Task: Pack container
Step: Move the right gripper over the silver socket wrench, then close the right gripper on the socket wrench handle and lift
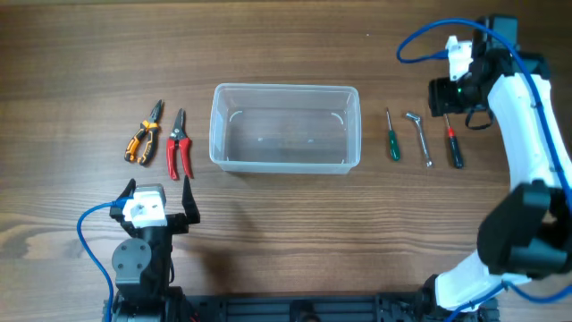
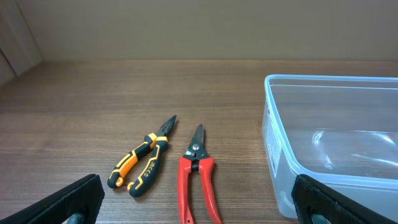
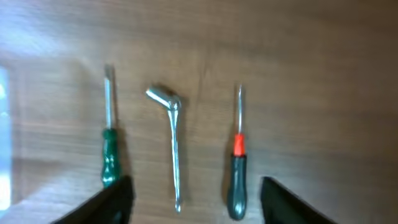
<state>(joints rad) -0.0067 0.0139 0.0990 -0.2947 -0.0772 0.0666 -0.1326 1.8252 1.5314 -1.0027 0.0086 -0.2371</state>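
Note:
The clear plastic container (image 1: pixel 286 88) stands empty at the table's middle; its left end shows in the left wrist view (image 2: pixel 280 143). My left gripper (image 1: pixel 158 199) is open and empty, raised near the front edge, just short of the red snips (image 2: pixel 198 171) and orange-black pliers (image 2: pixel 144 163). My right gripper (image 1: pixel 460 105) is open and empty, hovering above the far ends of the green screwdriver (image 3: pixel 110 134), the silver wrench (image 3: pixel 173 134) and the red-and-black screwdriver (image 3: pixel 237 168). In its wrist view the jaws (image 3: pixel 199 205) frame the wrench and the red-and-black screwdriver.
In the overhead view the pliers (image 1: pixel 143 134) and snips (image 1: pixel 179 148) lie left of the container. The green screwdriver (image 1: pixel 391 136), wrench (image 1: pixel 418 137) and red-and-black screwdriver (image 1: pixel 454 143) lie side by side to its right. Blue cables run along both arms.

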